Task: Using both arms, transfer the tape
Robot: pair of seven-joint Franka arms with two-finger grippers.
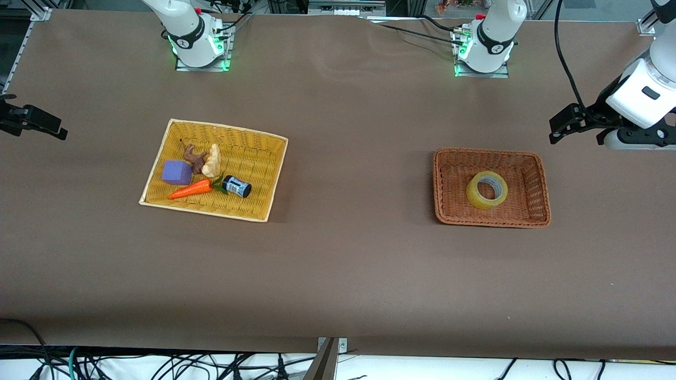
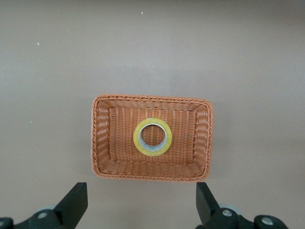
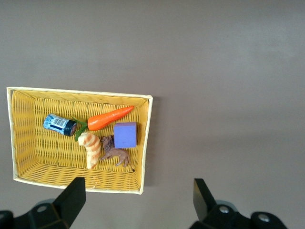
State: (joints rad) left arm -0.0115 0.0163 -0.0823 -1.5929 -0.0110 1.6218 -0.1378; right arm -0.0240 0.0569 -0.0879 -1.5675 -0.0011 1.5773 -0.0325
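I see the tape [image 1: 487, 189] lying flat in the brown basket [image 1: 533, 211], clear of my left gripper [image 2: 140, 202], whose fingers [image 2: 76, 202] are spread wide. My right gripper [image 3: 138, 202] waits, fingers spread, near the yellow basket [image 3: 28, 138].

A yellow wicker tray [image 1: 264, 174] toward the right arm's end holds a purple cube [image 1: 176, 172], carrot [image 1: 191, 189], blue-labelled bottle [image 1: 236, 186] and toy animal [image 1: 194, 158]; an orange-brown basket [image 1: 449, 184] sits well apart.
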